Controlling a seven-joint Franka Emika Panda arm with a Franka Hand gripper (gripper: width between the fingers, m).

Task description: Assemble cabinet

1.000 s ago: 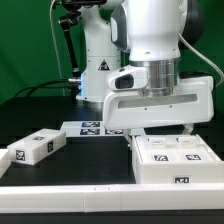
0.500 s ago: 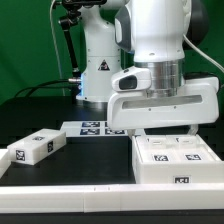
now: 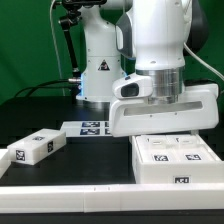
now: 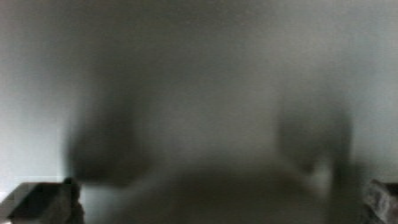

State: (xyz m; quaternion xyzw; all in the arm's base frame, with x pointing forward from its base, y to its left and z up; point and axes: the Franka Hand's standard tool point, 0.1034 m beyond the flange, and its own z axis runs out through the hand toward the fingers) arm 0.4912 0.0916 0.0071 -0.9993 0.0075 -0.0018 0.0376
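The cabinet (image 3: 176,160), a large white box with recessed tagged panels on top, lies at the exterior view's right near the front edge. My gripper (image 3: 163,133) is lowered just behind it, fingertips below the top panels. In the wrist view my gripper (image 4: 214,204) shows only as dark fingertips (image 4: 43,201) at the two lower corners, far apart, with nothing between them. The surface below fills that view as a grey-white blur. A loose white tagged block (image 3: 34,148) lies at the exterior view's left.
The marker board (image 3: 88,127) lies flat behind the block, in front of the white robot base (image 3: 98,72). A white ledge (image 3: 70,200) runs along the table's front edge.
My gripper has come down a little and shifted toward the exterior view's right behind the cabinet. The cabinet and the loose block have not moved.
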